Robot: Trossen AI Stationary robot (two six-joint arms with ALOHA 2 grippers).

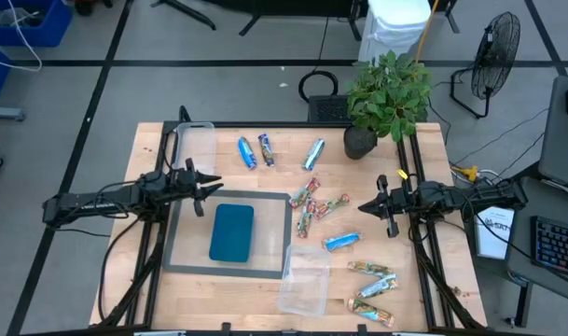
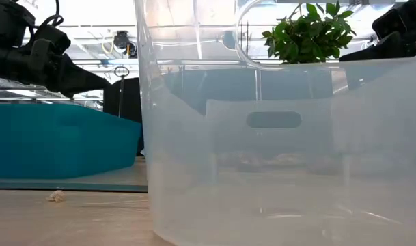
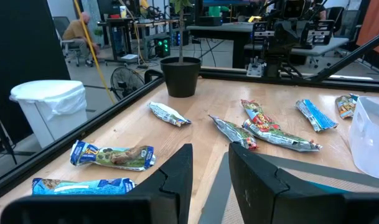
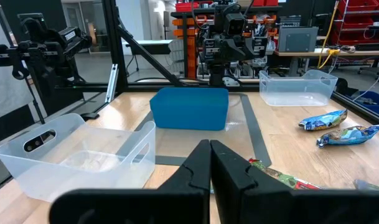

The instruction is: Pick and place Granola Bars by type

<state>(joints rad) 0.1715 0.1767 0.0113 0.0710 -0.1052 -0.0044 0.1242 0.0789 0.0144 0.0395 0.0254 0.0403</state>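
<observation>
- On my overhead feed the left gripper [image 1: 212, 184] hangs at the left edge of the grey mat [image 1: 185, 257], fingers parted with a clear gap between them and nothing in it.
- Just behind it a clear tub [image 1: 196, 145] stands at the table's back left; I cannot tell whether anything is in it.
- The teal tray [image 1: 232, 232] lies on the mat, right of the left gripper and apart from it.
- Three blue Granola Bars [image 1: 248, 152] lie along the back of the table, between the tub and the potted plant [image 1: 386, 93].
- A cluster of red-green bars [image 1: 305, 194] sits at the mat's back right corner, a few of them touching or overlapping.
- A second clear tub [image 1: 304, 278] rests at the front, partly over the mat's right edge; the low camera looks straight through its wall.
- One more blue bar [image 1: 342, 242] lies just right of that tub's back corner.
- Silver-tan bars [image 1: 371, 271] are grouped at the front right, near the table edge.
- The right gripper [image 1: 367, 207] hovers right of the red-green cluster, fingers pressed together in its wrist view and empty.
</observation>
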